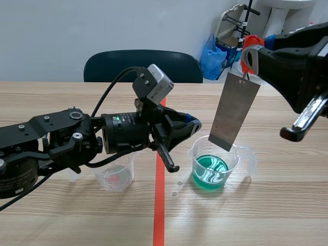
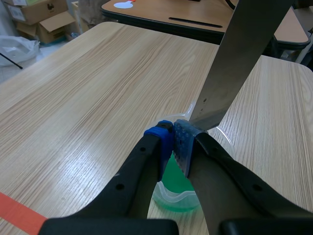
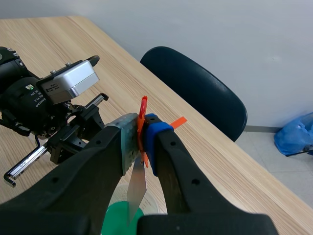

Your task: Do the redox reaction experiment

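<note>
**Item:** The metal strip (image 1: 236,110) is a thin, flat, grey sheet. I judge it light and rigid, with smooth faces that could slip and sharp lower corners. It hangs tilted over the beaker (image 1: 215,166), right of the tape line near the table's middle. Its lower edge is about level with the rim, and whether it touches the green liquid (image 1: 210,171) cannot be told.

**Hold point:** The orange tie, at the top end, is the proper place to grip. It keeps the fingers out of the liquid and lets the strip hang free.

**Beaker:** It is clear thin plastic with a spout, and I judge it light and easily tipped by a sideways knock from the strip.

**Right arm:** It comes in high from the right. The right gripper (image 3: 142,142) is clamped on the orange tie, with the strip hanging below the pads.

**Left arm:** It lies low across the table (image 1: 266,215) from the left. The left gripper (image 2: 172,139) has its pads drawn together with nothing seen between them, just above the beaker's left rim.

**Other:** A second beaker (image 1: 117,177), clear, stands under the left arm.
</note>
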